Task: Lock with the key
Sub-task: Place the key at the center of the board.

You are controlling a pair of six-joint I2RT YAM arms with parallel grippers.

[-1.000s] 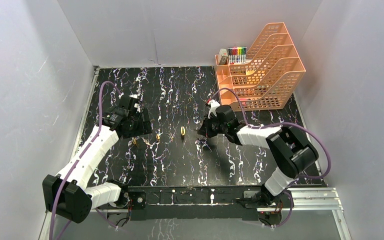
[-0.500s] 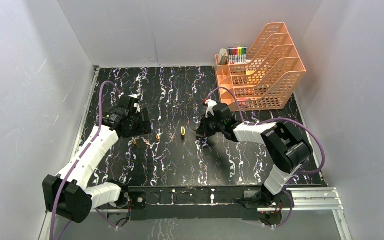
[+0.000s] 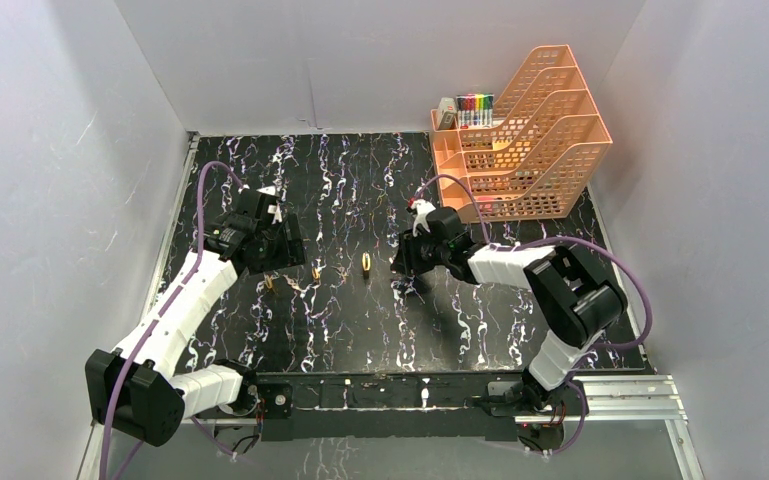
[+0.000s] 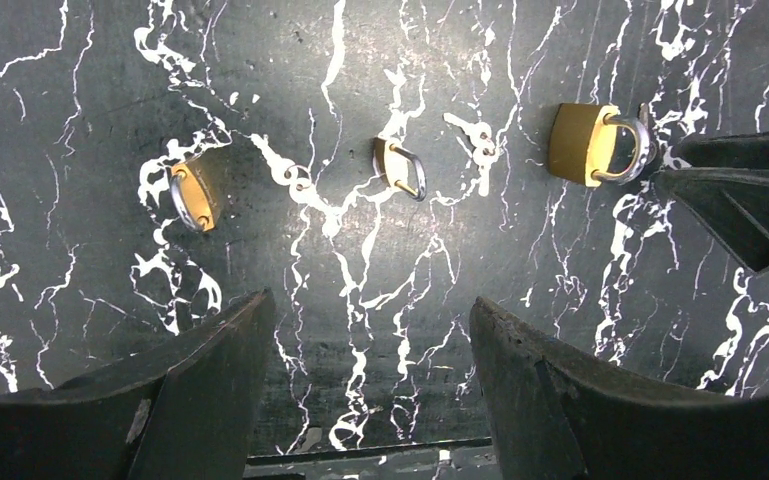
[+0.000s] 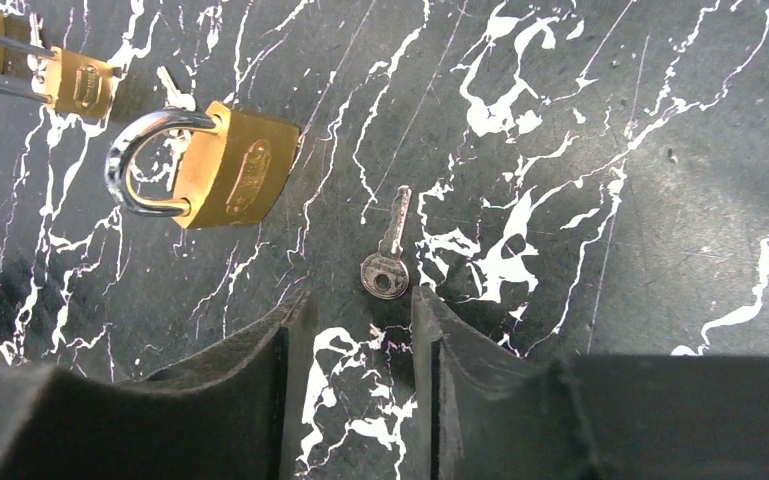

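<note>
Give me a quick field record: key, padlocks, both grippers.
key: flat on the table, free, its round head just ahead of the right fingers
padlocks: three brass ones in a row
right padlock: lying beside the key, apart from it
middle padlock: on its own
left padlock: on its own
right gripper: open, low, key not gripped
left gripper: open, empty, above the padlocks
key in a lock: no
</note>
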